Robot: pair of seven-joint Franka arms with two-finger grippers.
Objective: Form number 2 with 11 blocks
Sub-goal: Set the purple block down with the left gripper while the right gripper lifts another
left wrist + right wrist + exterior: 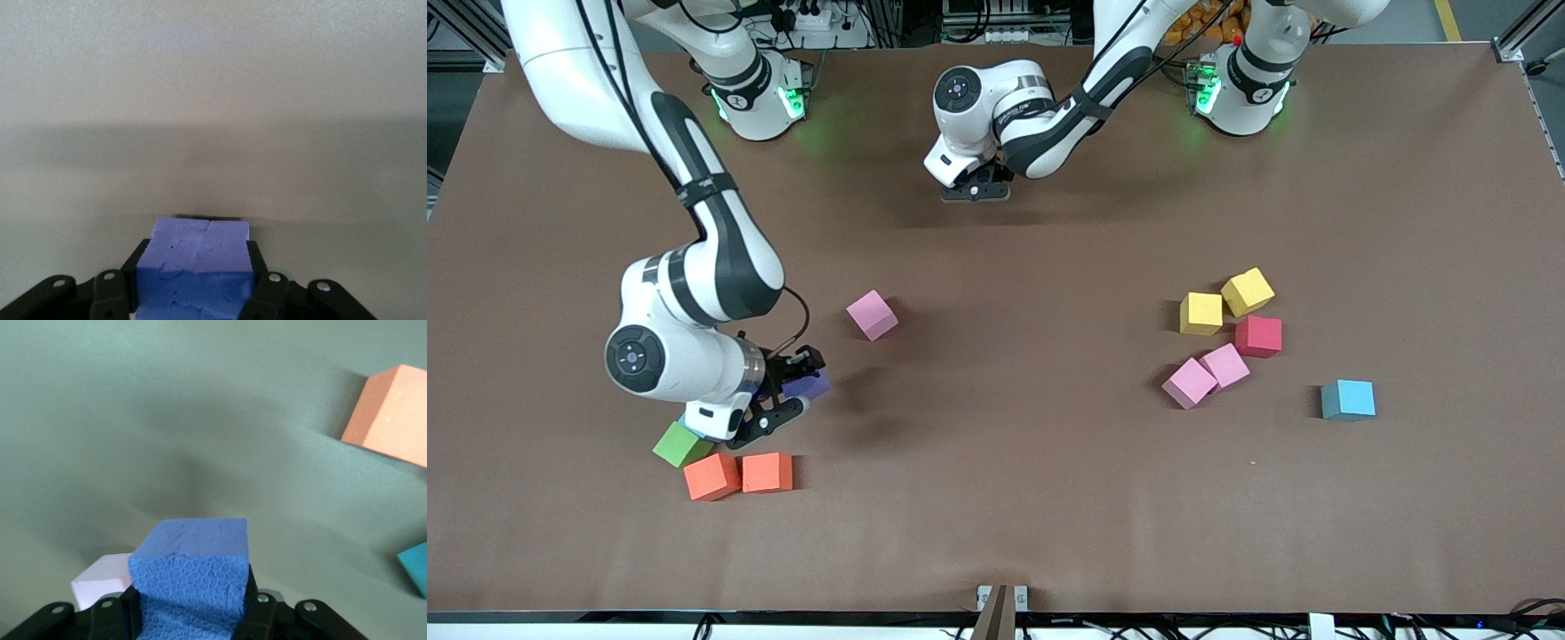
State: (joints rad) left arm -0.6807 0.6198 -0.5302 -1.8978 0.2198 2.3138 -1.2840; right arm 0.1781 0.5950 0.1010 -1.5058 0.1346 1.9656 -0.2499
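The right gripper (796,391) is clamped on a purple block (807,386), its fingers pressed to two opposite sides; in the right wrist view the same block (190,577) looks blue, with a crackled matte foam skin. It hangs high over the desk (996,498) toward the right arm's end, near a green block (681,444) and two orange blocks (712,476) (767,472) that sit side by side near the desk's front edge. A single pink block (871,315) lies close by, more toward the middle of the desk.

The left gripper (978,190) is closed on the second purple block (199,263), seen only in the left wrist view, where its foam face shows creases. It hovers over bare desk near the edge where the bases stand.

Toward the left arm's end lie two yellow blocks (1201,313) (1247,292), touching, a red block (1258,336) just beside them, and two pink blocks (1189,382) (1224,365) touching. A light blue block (1348,399) sits apart, closer to that end's edge.
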